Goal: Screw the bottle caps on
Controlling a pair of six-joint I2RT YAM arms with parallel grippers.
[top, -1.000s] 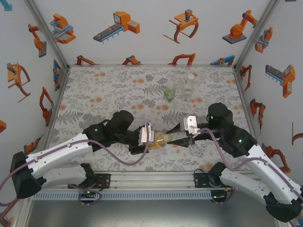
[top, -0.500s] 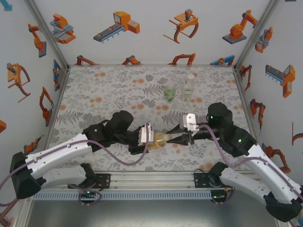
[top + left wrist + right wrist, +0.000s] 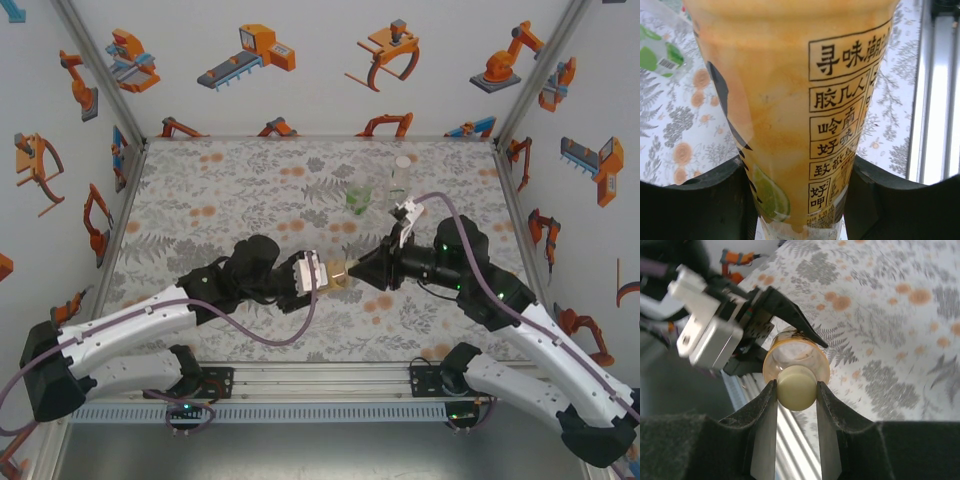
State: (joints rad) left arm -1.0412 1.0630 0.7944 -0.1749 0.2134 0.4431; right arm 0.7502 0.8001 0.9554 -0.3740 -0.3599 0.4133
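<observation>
Mat (image 3: 220, 190) beyond amber bottle (image 3: 337, 272): green bottle (image 3: 359, 199), slim bottle (image 3: 400, 186), perhaps capped.

The bottle (image 3: 790, 100) was amber-orange, its label printed with black characters and a green lime slice. The cap (image 3: 796, 387) between the black fingers (image 3: 762, 425) was pale yellow. Beyond them the mat (image 3: 890, 315) showed grey ferns and orange blooms.
</observation>
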